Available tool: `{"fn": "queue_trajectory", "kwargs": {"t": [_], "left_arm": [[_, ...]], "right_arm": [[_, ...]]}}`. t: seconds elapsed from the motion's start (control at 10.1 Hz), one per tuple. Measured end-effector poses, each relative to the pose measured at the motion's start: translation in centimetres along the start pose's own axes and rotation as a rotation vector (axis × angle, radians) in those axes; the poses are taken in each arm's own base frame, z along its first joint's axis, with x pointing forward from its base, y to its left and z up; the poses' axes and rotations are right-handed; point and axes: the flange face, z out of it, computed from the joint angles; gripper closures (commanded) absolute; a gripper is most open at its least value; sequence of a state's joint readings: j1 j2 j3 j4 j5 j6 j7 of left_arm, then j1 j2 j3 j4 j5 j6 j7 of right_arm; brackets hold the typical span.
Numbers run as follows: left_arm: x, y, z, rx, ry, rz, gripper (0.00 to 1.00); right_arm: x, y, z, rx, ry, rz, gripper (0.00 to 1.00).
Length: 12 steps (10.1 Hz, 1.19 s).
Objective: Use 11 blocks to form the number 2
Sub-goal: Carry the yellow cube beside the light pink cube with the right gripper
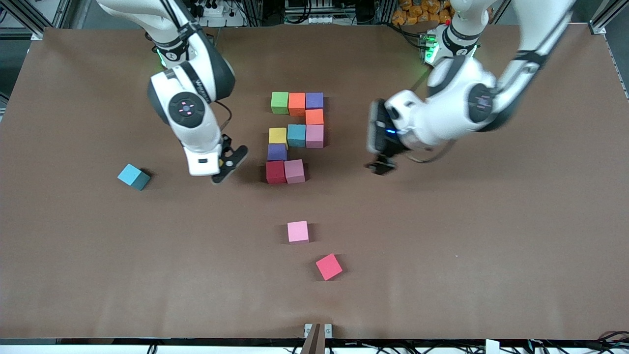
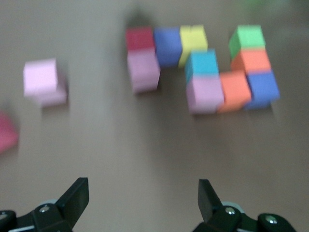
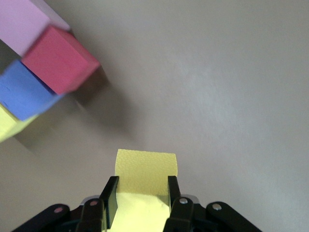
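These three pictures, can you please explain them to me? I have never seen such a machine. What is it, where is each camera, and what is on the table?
Two robot arms work at a brown table. The wide picture looks down from a high camera facing them. The other two come from cameras on the arms' wrists.

In the middle, ten coloured blocks form an unfinished number 2. Loose blocks lie apart: a pink block and a red block nearer the camera, and a blue block toward the right arm's end.

The right hand is shut on a yellow block, beside the digit's dark red corner. The left hand is open and holds nothing, facing the digit from the left arm's end.
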State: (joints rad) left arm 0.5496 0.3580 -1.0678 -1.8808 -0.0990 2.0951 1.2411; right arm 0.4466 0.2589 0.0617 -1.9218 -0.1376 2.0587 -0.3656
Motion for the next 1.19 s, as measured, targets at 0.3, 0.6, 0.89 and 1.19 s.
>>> {"fn": "queue_trajectory", "kwargs": {"t": [0.3,0.6,0.89,1.19], "left_arm": [[-7.9,-2.2,-7.8,-0.036,-0.125,-0.074,0.00],[-11.3,-2.7,-12.7,-0.025,-0.202,-0.228,0.00],[-10.8,-2.5,-17.3,0.051,-0.267,-0.535,0.00],[-9.7,-2.0,-19.2,0.135,-0.280,-0.836,0.00]], "right_arm": [[6.2,-6.0,-1.8,-0.022,0.055,-0.120,1.00],[11.9,-14.3,-2.0,-0.030,0.092,-0.249,1.00],[15.2,-19.4,-1.4,-0.003,0.121,-0.389,1.00],[16.8,-22.7,-1.7,0.017,0.154,-0.553,1.00]]}}
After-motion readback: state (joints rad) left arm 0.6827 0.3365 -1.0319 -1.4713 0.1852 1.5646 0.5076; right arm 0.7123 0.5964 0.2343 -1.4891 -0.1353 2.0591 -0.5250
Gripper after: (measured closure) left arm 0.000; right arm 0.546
